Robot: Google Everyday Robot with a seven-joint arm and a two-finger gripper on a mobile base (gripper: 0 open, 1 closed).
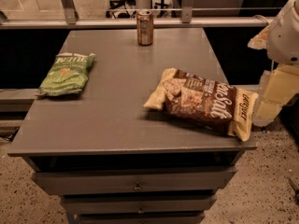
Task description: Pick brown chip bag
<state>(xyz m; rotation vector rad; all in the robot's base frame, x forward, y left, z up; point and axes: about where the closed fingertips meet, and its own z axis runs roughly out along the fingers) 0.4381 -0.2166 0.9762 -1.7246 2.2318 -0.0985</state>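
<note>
The brown chip bag lies flat on the right front part of the grey table. It is dark brown with cream-yellow ends and white "Sea Salt" script, and its right end reaches the table's right edge. My gripper hangs at the right edge of the view, beside and just off the table's right side. It is a little to the right of the bag and not touching it.
A smaller green chip bag lies on the left side of the table. An upright can stands at the far middle edge. Drawers sit under the tabletop. A rail and glass wall run behind the table.
</note>
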